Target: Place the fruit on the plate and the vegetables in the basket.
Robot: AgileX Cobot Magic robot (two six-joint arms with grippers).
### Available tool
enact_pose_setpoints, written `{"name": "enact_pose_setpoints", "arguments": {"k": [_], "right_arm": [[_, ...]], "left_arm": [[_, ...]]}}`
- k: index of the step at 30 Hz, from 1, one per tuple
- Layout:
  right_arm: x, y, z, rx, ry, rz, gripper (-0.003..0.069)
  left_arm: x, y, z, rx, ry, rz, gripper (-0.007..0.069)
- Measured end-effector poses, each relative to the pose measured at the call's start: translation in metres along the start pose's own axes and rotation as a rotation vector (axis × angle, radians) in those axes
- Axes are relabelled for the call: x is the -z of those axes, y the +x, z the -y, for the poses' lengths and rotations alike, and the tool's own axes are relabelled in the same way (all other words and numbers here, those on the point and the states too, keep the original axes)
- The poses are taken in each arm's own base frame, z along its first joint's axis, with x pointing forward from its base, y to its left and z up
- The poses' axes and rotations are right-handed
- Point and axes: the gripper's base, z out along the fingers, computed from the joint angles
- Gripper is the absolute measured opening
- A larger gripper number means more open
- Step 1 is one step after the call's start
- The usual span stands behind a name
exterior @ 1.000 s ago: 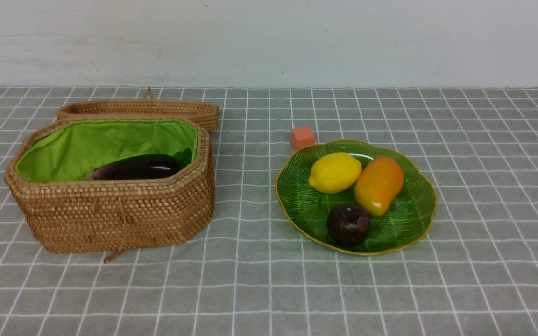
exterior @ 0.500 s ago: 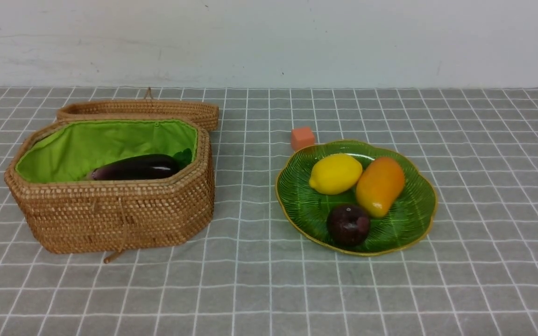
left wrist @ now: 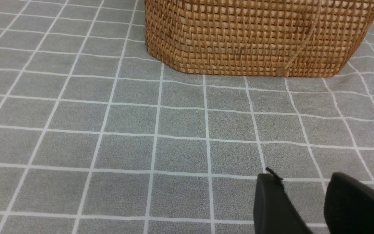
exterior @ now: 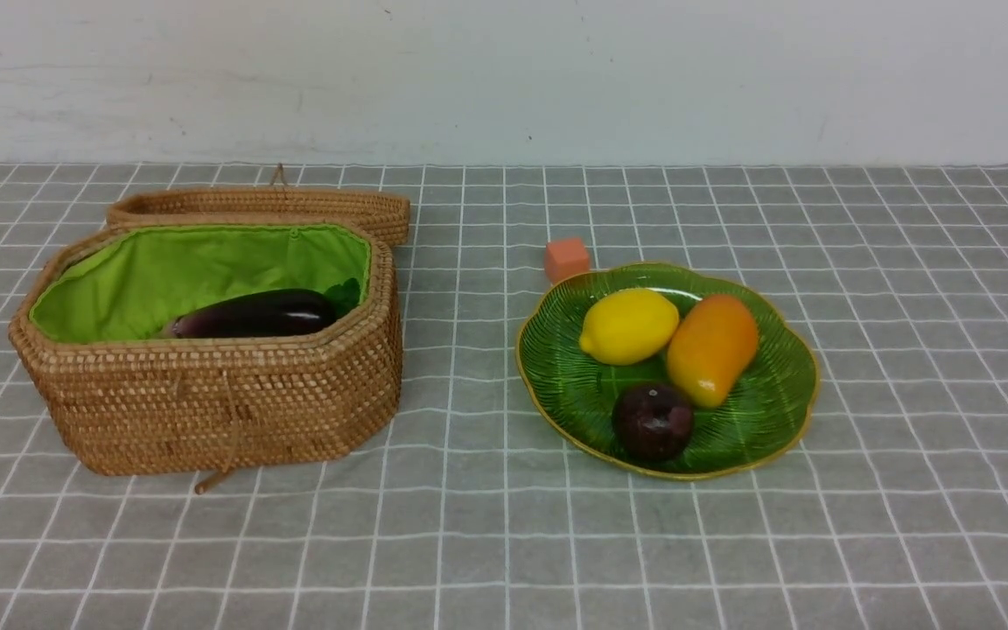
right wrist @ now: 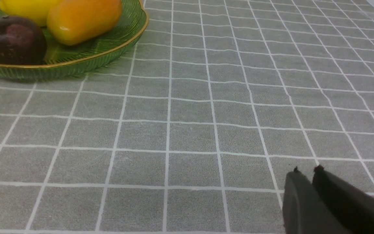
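- The left gripper point(left wrist: 299, 195) hangs low over bare cloth with its jaws a little apart and nothing between them; the basket point(left wrist: 255, 39) stands well ahead of it, out of touch.
- The right gripper point(right wrist: 305, 177) has its jaws nearly together, only a sliver of gap showing, and it too holds nothing over the table point(right wrist: 190, 130); the plate point(right wrist: 86, 60) lies well off from it.
- The lemon point(exterior: 628, 325), mango point(exterior: 710, 348) and plum point(exterior: 653, 422) all sit on the plate, which lies right of the table's middle; lemon and mango touch, and the plum lies close to the near rim.
- The eggplant point(exterior: 252, 314) lies in the basket toward the table's left edge; a bit of green leaf point(exterior: 345, 295) shows at its right end, but I cannot see the radish itself, so I cannot vouch for it.
- By my reckoning the sorting looks done, so the main risk is needless motion: an arm swinging forward could clip the plate's rim and roll the plum out.
- The left arm, pushed ahead, could shove the basket or snag its dangling cord point(exterior: 222, 437).
- The cube point(exterior: 566, 259) sits just behind the plate's far rim; taking it for fruit would be a mistake.
- The lid point(exterior: 259, 207) lies behind the basket.
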Motion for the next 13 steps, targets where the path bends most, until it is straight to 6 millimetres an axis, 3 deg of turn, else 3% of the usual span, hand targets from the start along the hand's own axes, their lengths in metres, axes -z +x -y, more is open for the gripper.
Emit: {"name": "enact_pose_setpoints", "arguments": {"k": [13], "right_arm": [[0.0000, -0.0001, 0.0000, 0.000, 0.000, 0.001, 0.0086]], "left_arm": [[0.0000, 0.0000, 0.0000, 0.000, 0.000, 0.000, 0.0239]]}}
